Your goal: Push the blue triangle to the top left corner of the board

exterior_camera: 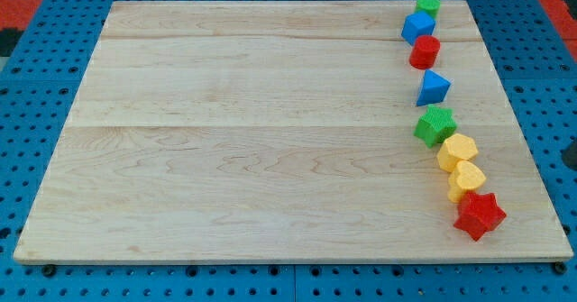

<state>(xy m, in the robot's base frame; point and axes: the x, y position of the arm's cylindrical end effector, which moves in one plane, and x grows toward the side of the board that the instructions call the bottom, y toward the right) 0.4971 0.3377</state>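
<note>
The blue triangle (434, 87) lies near the board's right side, in a column of blocks. Above it are a red hexagon-like block (425, 51), a blue cube (417, 26) and a green block (428, 5) at the top. Below it are a green star-shaped block (435, 125), a yellow hexagon (457, 151), a yellow heart-like block (467, 180) and a red star (479, 215). My tip shows only partly in this view. The board's top left corner (115, 7) is far from the triangle.
The wooden board (252, 131) lies on a blue perforated table (36, 86). My dark tip (572, 151) is cut off at the view's right edge, off the board.
</note>
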